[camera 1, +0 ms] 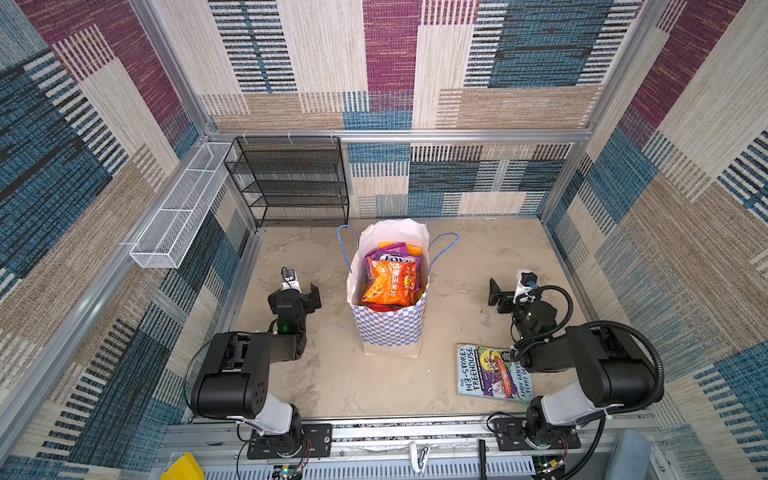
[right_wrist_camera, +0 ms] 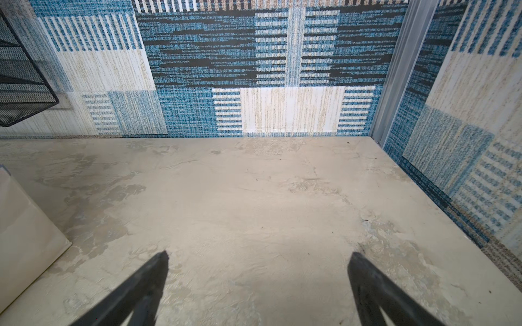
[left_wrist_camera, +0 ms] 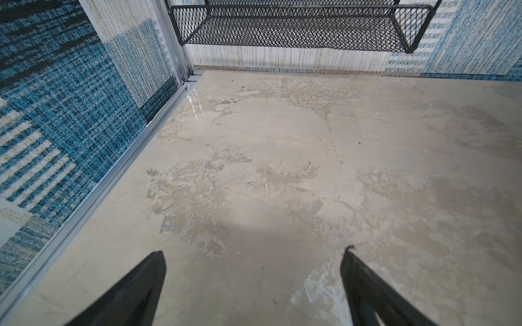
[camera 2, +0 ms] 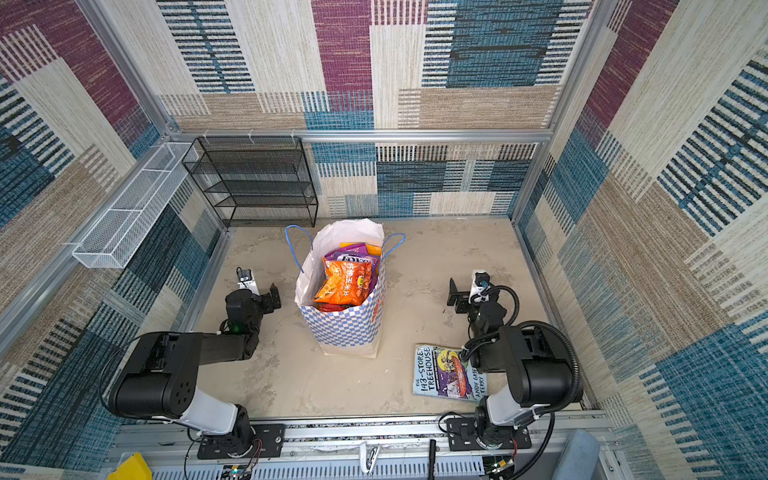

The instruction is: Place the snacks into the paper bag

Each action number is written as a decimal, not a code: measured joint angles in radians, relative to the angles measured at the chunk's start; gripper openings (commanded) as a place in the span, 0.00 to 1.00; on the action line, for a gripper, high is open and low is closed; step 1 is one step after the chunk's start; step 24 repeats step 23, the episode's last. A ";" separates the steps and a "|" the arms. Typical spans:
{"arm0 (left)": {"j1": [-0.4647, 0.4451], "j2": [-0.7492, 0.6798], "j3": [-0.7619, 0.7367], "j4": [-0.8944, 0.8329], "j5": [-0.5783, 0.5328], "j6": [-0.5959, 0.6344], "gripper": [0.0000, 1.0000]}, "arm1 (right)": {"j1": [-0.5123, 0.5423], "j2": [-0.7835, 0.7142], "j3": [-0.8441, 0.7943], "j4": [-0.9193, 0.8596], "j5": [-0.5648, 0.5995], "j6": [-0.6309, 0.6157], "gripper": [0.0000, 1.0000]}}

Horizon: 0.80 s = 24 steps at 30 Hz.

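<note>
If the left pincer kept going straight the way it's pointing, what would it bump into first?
Probably the bare table: the open left pincer tilts down toward it, nothing between. If it skimmed above, the back wall under the black mesh rack comes next; depth is unclear.

The left tool (left_wrist_camera: 254, 251) and right tool (right_wrist_camera: 260, 253) hover low, jaws spread wide.

Illustrated book (camera 1: 492, 374), "143-Storey Treehouse", flat and cover-up on the mottled beige tabletop (camera 1: 332, 382), front right. Black mesh shelf rack (camera 1: 291, 183), several tiers, against the back wall by the left corner. White wire basket (camera 1: 178, 212), long and narrow, fixed along the left wall. Patchwork wall panels (camera 1: 390, 62) in blue, maroon and beige. Yellow object (camera 1: 183, 467) below the front rail, partly cropped.
</note>
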<state>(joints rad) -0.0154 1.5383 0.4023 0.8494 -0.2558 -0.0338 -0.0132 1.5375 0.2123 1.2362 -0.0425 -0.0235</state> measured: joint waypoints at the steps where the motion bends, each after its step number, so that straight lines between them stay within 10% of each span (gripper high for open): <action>1: 0.000 0.000 0.000 0.000 0.000 0.000 0.99 | 0.000 0.000 0.000 0.000 0.000 0.000 1.00; 24: 0.016 0.002 0.008 -0.012 0.087 0.010 1.00 | 0.000 -0.001 0.000 0.000 0.000 0.000 1.00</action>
